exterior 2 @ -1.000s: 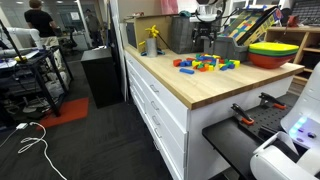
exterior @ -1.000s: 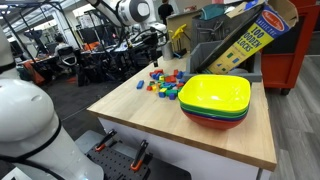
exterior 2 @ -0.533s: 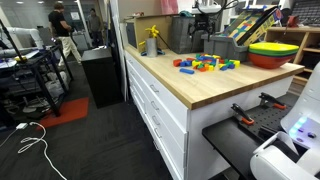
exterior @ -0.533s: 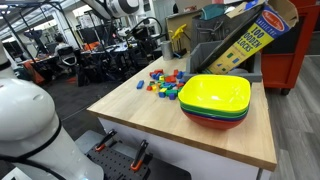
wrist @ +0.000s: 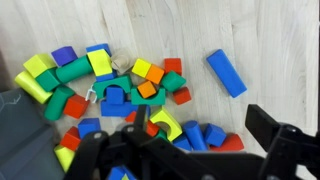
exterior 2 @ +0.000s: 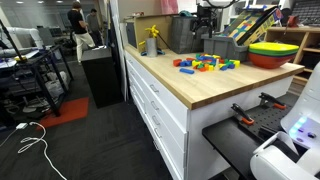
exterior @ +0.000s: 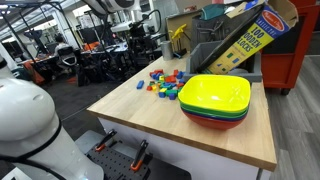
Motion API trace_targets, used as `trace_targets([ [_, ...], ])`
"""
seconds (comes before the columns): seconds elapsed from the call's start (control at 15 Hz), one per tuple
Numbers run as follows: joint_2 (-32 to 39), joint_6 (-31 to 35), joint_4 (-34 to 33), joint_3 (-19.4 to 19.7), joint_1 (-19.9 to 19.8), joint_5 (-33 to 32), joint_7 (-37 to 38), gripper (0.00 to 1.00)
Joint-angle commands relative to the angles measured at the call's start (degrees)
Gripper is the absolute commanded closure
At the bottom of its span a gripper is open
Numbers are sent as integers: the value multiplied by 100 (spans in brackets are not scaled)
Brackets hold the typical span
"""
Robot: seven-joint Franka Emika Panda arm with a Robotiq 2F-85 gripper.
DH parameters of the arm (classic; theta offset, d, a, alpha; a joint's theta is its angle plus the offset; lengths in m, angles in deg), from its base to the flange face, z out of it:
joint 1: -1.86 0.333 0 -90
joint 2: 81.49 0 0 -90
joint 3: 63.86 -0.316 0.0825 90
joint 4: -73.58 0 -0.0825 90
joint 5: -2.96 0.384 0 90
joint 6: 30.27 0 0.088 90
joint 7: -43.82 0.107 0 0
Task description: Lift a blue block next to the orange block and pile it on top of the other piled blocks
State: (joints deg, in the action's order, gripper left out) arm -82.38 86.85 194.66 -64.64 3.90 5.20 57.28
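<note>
Mixed-colour piled blocks (wrist: 115,96), loosely clustered

Below me lies a light wooden butcher-block tabletop (wrist: 270,25), its pale grain bare toward one side. On it sits a loose scatter of small toy blocks (wrist: 120,90) in red, blue, yellow, green and orange, packed close, many touching. One long blue block (wrist: 227,73) lies alone on bare wood, tilted, just beside the scatter. In an exterior view a stack of big plastic bowls (exterior: 215,100), yellow over green over red, rests near the blocks, with a grey plastic bin (exterior: 215,55) behind it.
</note>
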Motion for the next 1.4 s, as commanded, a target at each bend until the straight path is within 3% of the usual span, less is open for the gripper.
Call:
trace_targets([
  [0.0, -622, -406, 457, -3, -44, -68, -697, 0],
  [0.33, -1244, -998, 818, -17, -41, -76, -965, 0],
  [0.67, -1958, -1433, 1182, -180, 24, -49, -720, 0],
  [1.33, -2872, -1348, 1454, -704, 195, 199, 69, 0],
])
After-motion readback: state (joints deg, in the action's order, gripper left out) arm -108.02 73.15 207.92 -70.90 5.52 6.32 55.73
